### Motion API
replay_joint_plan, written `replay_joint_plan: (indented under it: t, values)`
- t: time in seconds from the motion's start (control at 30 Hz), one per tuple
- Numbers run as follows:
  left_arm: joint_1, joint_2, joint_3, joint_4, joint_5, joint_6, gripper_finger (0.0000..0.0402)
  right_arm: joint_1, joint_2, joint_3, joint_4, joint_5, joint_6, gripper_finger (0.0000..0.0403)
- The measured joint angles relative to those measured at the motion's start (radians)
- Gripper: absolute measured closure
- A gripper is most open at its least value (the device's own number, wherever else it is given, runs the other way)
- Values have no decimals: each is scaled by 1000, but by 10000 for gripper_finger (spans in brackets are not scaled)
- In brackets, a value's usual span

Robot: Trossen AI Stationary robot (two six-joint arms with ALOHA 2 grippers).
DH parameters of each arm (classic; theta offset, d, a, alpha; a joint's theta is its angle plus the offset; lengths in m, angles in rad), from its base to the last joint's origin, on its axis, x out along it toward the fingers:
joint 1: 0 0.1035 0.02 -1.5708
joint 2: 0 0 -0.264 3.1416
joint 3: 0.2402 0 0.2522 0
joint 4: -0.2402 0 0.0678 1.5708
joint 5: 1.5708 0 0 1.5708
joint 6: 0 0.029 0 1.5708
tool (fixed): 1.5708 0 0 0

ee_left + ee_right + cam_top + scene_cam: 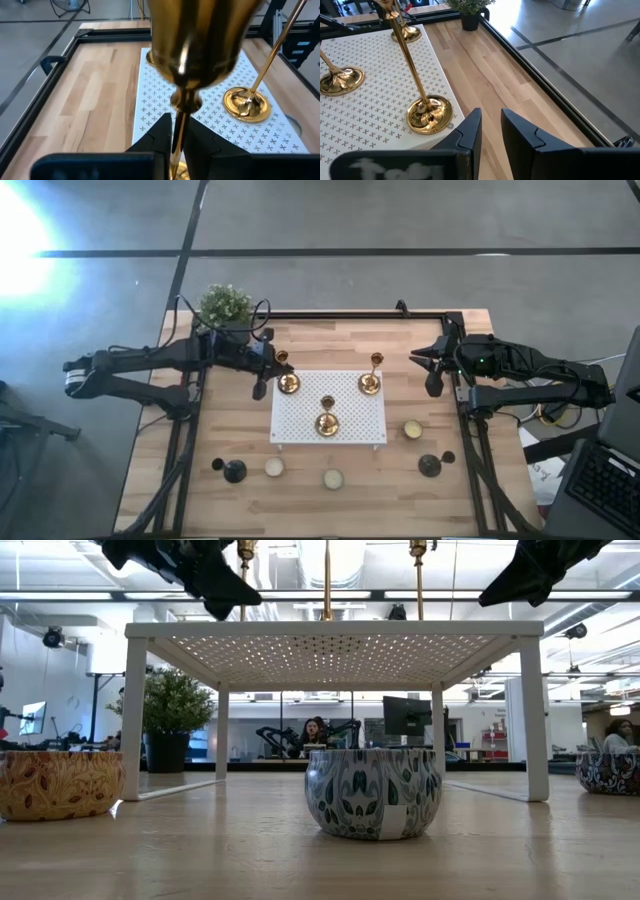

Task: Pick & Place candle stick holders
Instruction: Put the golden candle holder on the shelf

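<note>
Overhead, three brass candle stick holders stand on the white perforated rack (300,430) at the table's centre: one holder (288,382) at the rack's ten o'clock corner, one (371,383) at its two o'clock corner, and one (327,422) toward six o'clock. The left gripper (262,375) reaches in from nine o'clock, and its fingers (161,134) are clenched around the slim stem of the ten o'clock holder, just below the cup, which fills the left wrist view; the holder's base sits on the rack. The right gripper (432,372) hangs at three o'clock of the rack, just beyond its edge; its fingers (470,131) stand a little apart with nothing between them, well clear of the two o'clock holder. Two squat black holders rest on the wooden table (230,440), one (234,471) at seven o'clock and one (430,466) at five o'clock. Round candle tins sit along the near edge at six o'clock, and a potted plant (224,305) stands at eleven o'clock.
</note>
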Motion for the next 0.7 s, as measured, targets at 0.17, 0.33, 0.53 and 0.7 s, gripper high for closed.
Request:
replay_joint_plan:
  t: [0.17, 0.33, 0.53, 0.7]
  values:
    - [0, -2, 0, 2, 2, -11, 318, 0, 0, 0, 0, 0, 0, 325]
    - [5, -15, 0, -1, -2, -30, 276, 0, 0, 0, 0, 0, 0, 318]
    - [5, -64, 1, -77, -18, -48, 234, 0, 0, 0, 0, 0, 0, 319]
    - [5, -149, 1, -222, -133, -95, 215, 0, 0, 0, 0, 0, 0, 329]
